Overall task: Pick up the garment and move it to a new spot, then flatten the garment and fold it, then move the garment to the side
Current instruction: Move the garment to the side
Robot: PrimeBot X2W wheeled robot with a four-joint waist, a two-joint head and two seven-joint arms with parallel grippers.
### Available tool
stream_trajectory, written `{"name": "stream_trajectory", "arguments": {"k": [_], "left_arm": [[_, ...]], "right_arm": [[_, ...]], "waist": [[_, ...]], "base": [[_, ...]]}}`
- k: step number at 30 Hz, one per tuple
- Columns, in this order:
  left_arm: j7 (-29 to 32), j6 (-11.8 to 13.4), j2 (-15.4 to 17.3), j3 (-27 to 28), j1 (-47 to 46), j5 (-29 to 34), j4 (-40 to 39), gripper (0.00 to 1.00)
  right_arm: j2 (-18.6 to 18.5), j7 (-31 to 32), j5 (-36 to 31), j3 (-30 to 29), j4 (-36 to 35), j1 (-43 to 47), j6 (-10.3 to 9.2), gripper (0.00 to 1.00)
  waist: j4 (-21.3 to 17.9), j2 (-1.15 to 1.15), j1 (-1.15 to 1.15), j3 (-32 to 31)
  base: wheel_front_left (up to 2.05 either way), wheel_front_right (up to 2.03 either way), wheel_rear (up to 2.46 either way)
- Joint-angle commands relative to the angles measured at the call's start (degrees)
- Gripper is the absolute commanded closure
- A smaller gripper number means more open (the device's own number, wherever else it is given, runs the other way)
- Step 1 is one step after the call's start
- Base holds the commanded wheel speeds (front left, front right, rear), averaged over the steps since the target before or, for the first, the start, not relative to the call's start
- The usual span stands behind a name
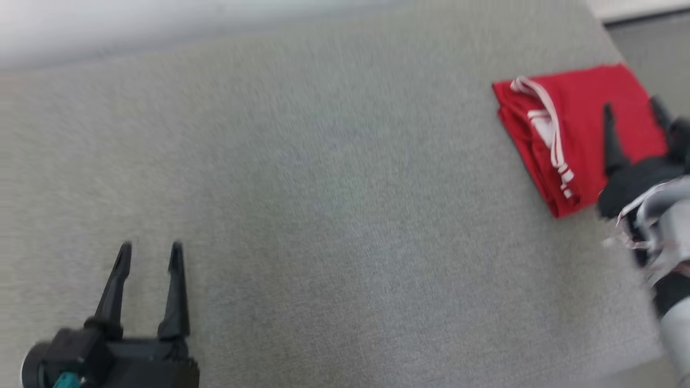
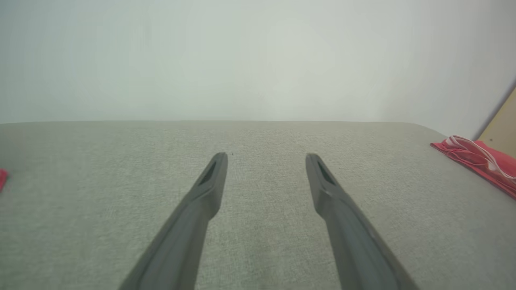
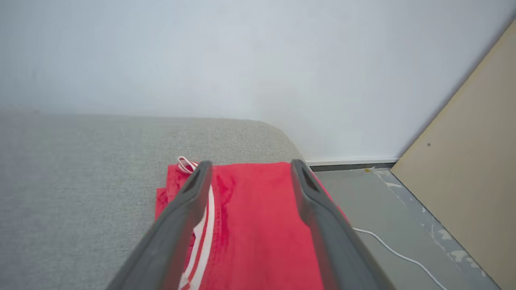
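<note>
Grey fabric surface, folded red garment at its corner

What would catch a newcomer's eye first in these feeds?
The folded red garment with white stripes stands out at once, lying near the far right edge of the grey padded surface. The right gripper sits over it with its fingers spread apart. The left gripper is open over bare fabric at the lower left of the head view.
</note>
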Motion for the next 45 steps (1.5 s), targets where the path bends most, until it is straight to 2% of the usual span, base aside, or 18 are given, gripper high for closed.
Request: {"name": "stream_trajectory", "arguments": {"k": [1, 6, 10, 13, 19, 27, 35, 45], "left_arm": [[-0.03, 0.37, -0.34, 0.28, 1.4, -0.36, 0.17, 0.0], [-0.03, 0.83, -0.69, 2.49, 5.36, -0.89, 0.92, 0.0], [-0.03, 1.63, -0.86, 3.82, 8.43, -1.45, 0.72, 0.0], [-0.03, 2.43, -0.96, 4.1, 10.09, -1.53, 0.98, 0.0], [-0.03, 1.99, -0.99, 4.27, 11.79, -2.06, 3.79, 0.0], [-0.03, 3.04, -1.0, 2.92, 13.27, -2.88, 7.65, 0.0], [-0.02, 4.36, -0.99, 1.82, 12.94, -3.63, 9.52, 0.0], [-0.02, 4.01, -1.0, 1.46, 9.88, -2.03, 10.76, 0.0]], "right_arm": [[1.44, -0.21, 3.01, -0.18, -1.91, 2.69, -0.16, 0.0], [2.65, -0.24, 10.92, 1.42, -14.84, 15.24, -0.16, 0.0], [3.08, 0.09, 15.14, 3.41, -22.11, 23.68, -0.16, 0.0], [3.84, 0.42, 16.59, 3.73, -26.6, 28.93, -0.16, 0.0], [6.03, 0.6, 15.7, 3.7, -32.56, 36.8, -0.16, 0.0], [8.81, 2.24, 13.16, 3.33, -34.78, 41.95, -0.16, 0.0], [9.95, 2.88, 10.42, 2.74, -33.62, 43.16, -0.16, 0.0], [11.61, 1.72, 9.06, 2.52, -31.75, 44.58, -0.16, 0.0]], "waist": [[3.5, 0.0, 0.01, -7.34], [5.46, 0.0, 0.01, -13.86], [6.84, 0.0, 0.01, -17.28], [7.76, 0.0, 0.01, -19.02], [8.82, 0.0, 0.01, -21.54], [8.66, 0.0, 0.01, -23.11], [9.14, 0.0, 0.01, -24.43], [10.01, 0.0, 0.01, -25.22]], "base": [[0.0, 0.0, 0.0], [0.0, 0.0, 0.0], [0.0, 0.0, 0.0], [0.0, 0.0, 0.0], [0.0, 0.0, 0.0], [0.0, 0.0, 0.0], [0.0, 0.0, 0.0], [0.0, 0.0, 0.0]]}}
